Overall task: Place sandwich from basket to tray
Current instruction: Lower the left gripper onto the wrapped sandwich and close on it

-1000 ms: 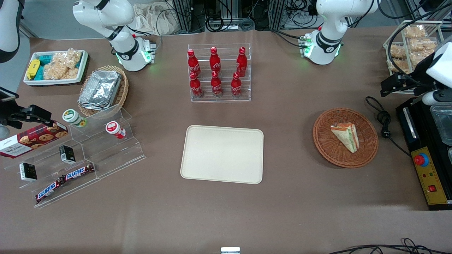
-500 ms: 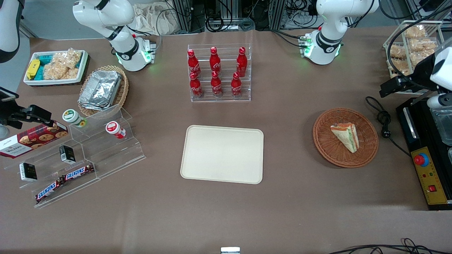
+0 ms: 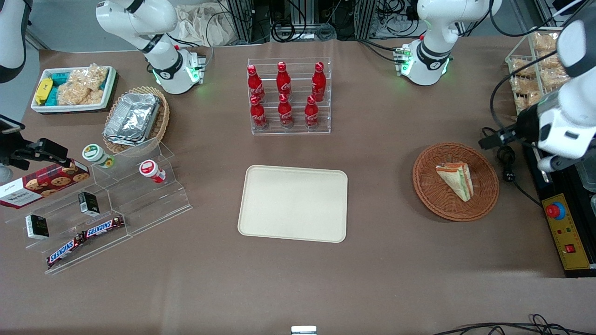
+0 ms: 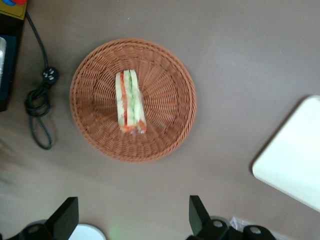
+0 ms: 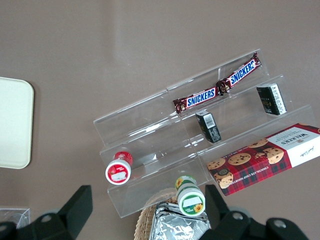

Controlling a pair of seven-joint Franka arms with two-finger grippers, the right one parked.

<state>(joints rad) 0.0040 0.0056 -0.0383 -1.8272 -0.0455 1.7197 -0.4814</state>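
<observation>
Brown table, my spread-fingered gripper [image 4: 132, 220] high above sandwich [image 4: 130, 101] in basket [image 4: 165, 130], fingers on my wrist view

The front camera sits high and looks steeply down over the whole brown counter [image 3: 396, 279], taking in both arm bases, the basket [image 3: 455, 181] and the cream tray [image 3: 293, 203] from well back. The left wrist camera hangs above the basket [image 4: 133, 100], facing straight down past the spread fingertips [image 4: 67, 214] of the tool [image 4: 132, 217], much closer in, and it shares with the front view the basket, the sandwich [image 4: 130, 102] and an edge of the tray [image 4: 295, 162]. The right wrist camera also faces straight down, over the clear stepped shelf [image 5: 200, 135] toward the parked arm's end, catching the tray's edge [image 5: 15, 122] too.
</observation>
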